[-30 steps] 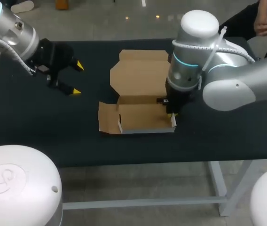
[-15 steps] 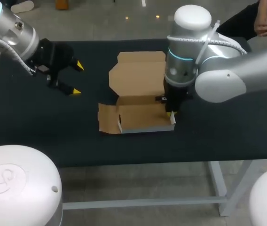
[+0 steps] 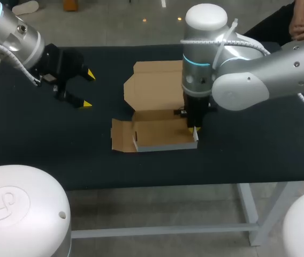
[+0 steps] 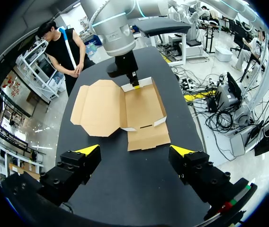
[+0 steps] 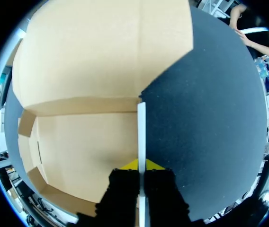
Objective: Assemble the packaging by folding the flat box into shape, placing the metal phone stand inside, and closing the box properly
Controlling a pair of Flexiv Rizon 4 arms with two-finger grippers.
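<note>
Though its own wrist hides most of the right gripper [image 3: 194, 130] from above, the wrist view shows both yellow tips pinching the upright right wall of the cardboard box [image 3: 160, 134]. The box sits half-folded, lid lying flat, on the black table [image 3: 45, 139]. The left gripper [image 3: 88, 89] hangs open, well apart from it.
</note>
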